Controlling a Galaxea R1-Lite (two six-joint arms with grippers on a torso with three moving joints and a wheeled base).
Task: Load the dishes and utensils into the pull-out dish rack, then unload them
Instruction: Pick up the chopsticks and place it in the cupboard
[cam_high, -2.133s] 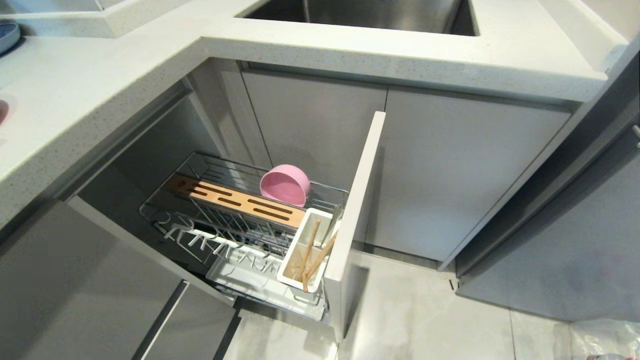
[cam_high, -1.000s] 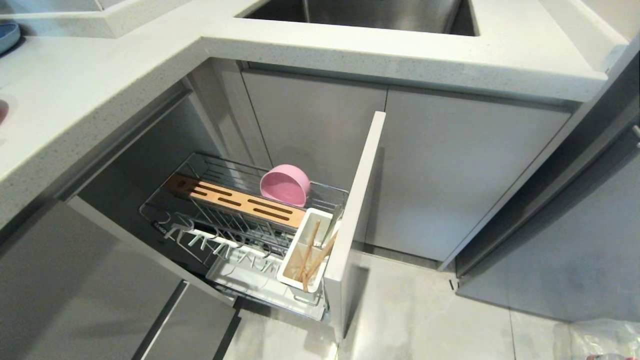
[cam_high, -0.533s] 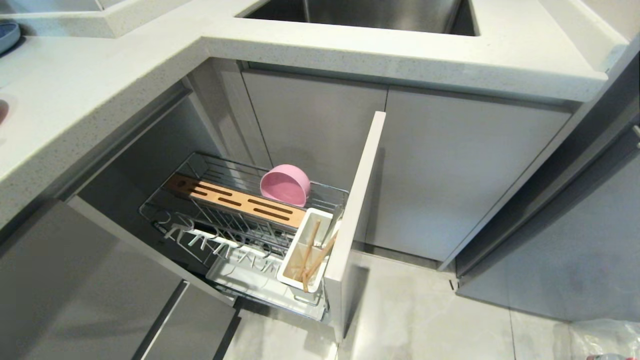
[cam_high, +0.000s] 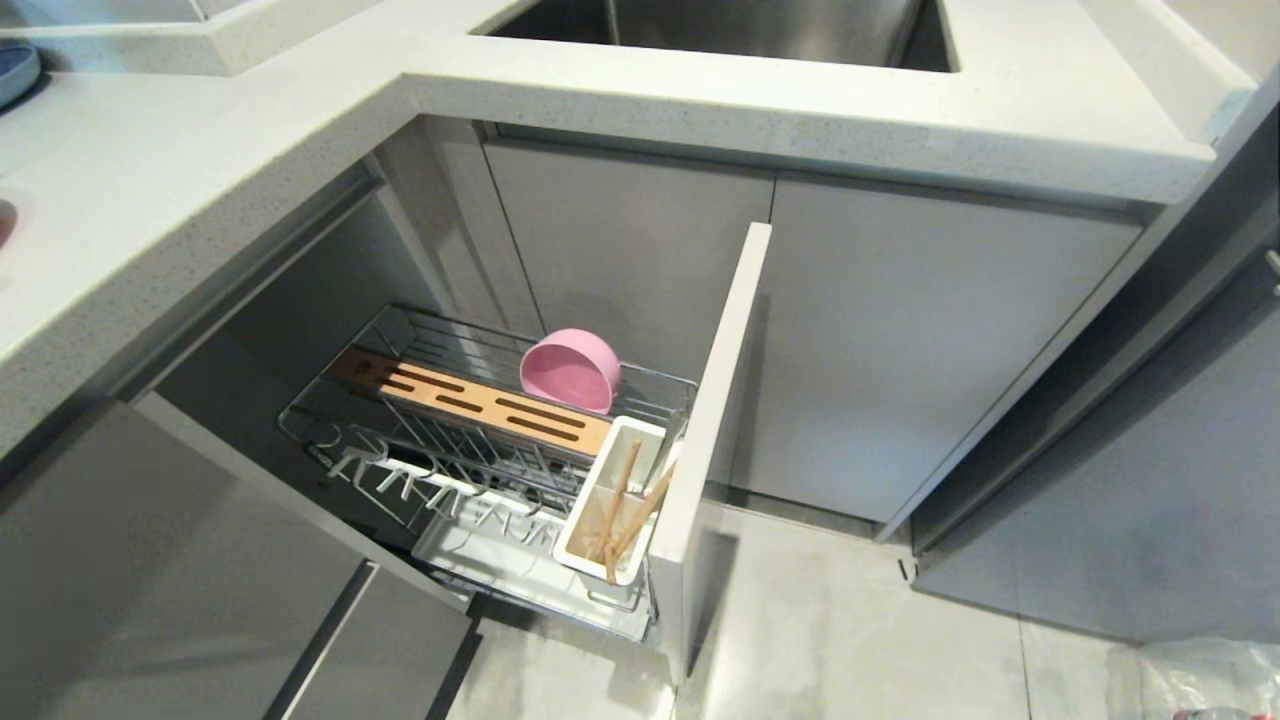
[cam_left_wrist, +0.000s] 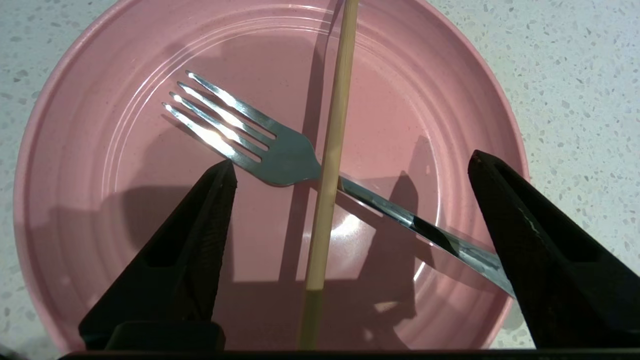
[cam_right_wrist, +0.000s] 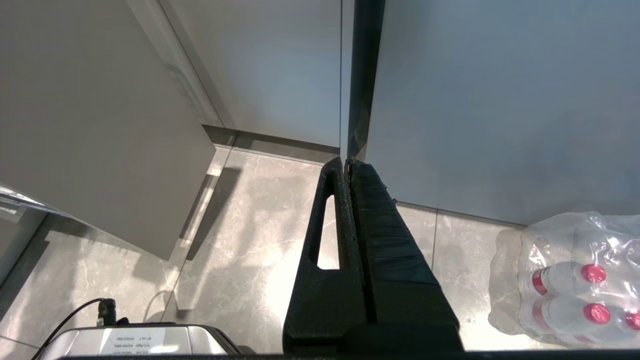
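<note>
In the left wrist view a pink plate (cam_left_wrist: 125, 200) lies on the speckled countertop. A metal fork (cam_left_wrist: 285, 160) rests in it, and one wooden chopstick (cam_left_wrist: 335, 125) lies across the fork. My left gripper (cam_left_wrist: 351, 159) hangs open just above the plate, astride both, touching neither. The pull-out dish rack (cam_high: 400, 330) stands pulled out under the counter. A pink bowl (cam_high: 570, 368) is tipped on its side at the rack's back. Chopsticks (cam_high: 622, 500) stand in the white caddy (cam_high: 640, 435). My right gripper (cam_right_wrist: 346, 161) is shut and empty, parked low over the floor.
The rack's pale front panel (cam_high: 715, 420) juts into the aisle. A sink (cam_high: 720, 25) is set in the countertop (cam_high: 200, 170) above. A wrapped pack of water bottles (cam_right_wrist: 575, 280) sits on the tiled floor by the right cabinets.
</note>
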